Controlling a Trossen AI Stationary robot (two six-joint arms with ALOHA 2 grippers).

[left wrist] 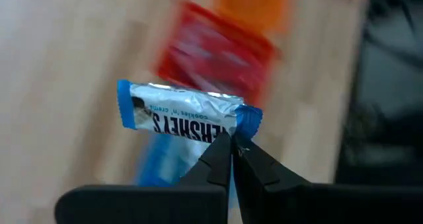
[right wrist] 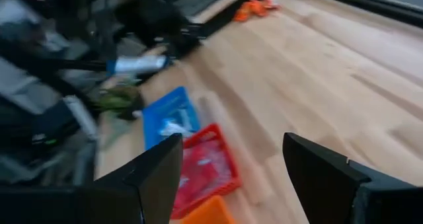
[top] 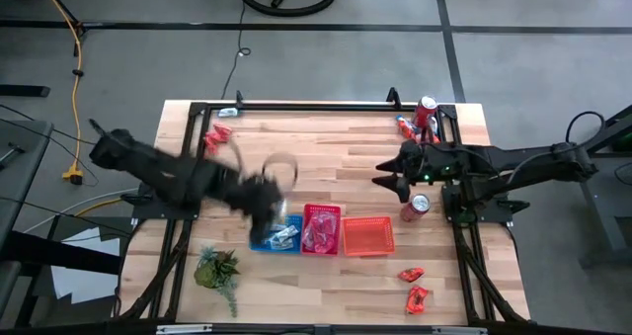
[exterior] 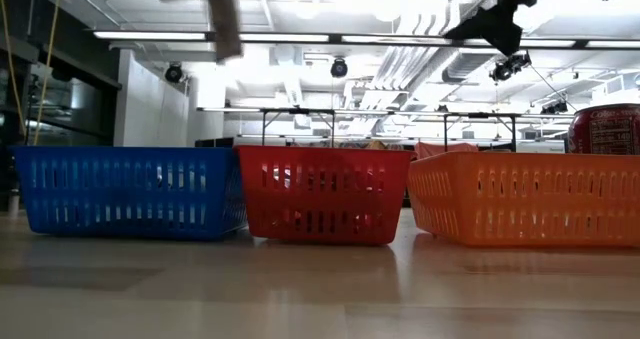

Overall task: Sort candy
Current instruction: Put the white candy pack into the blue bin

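Left end effector: fingers pressed together, clamped on one end of a candy bar. Bar flat and oblong, wrapper shiny crinkled silver with blue crimped ends and dark lettering. Held above the blue basket, at about 7 o'clock from the desk's middle in the high view.

Right end effector: fingers spread wide apart, holding and touching nothing, hovering over bare wood at about 3 o'clock from the desk's middle.

Desk: pale wooden planks with visible grain, framed by dark metal rails.

Three rectangular plastic baskets with slotted walls, side by side at 6 o'clock: blue, then red basket, then orange basket. Blue one holding silver-blue packets, red one holding pink-red crinkly packets.

Loose candy: red packets at 5 o'clock near the desk's edge, another red packet at 10 o'clock.

Red soda cans, cylindrical and glossy: one at 2 o'clock, one at 3 o'clock just beside the right arm.

Small green leafy plant at 7 o'clock near the desk's edge.
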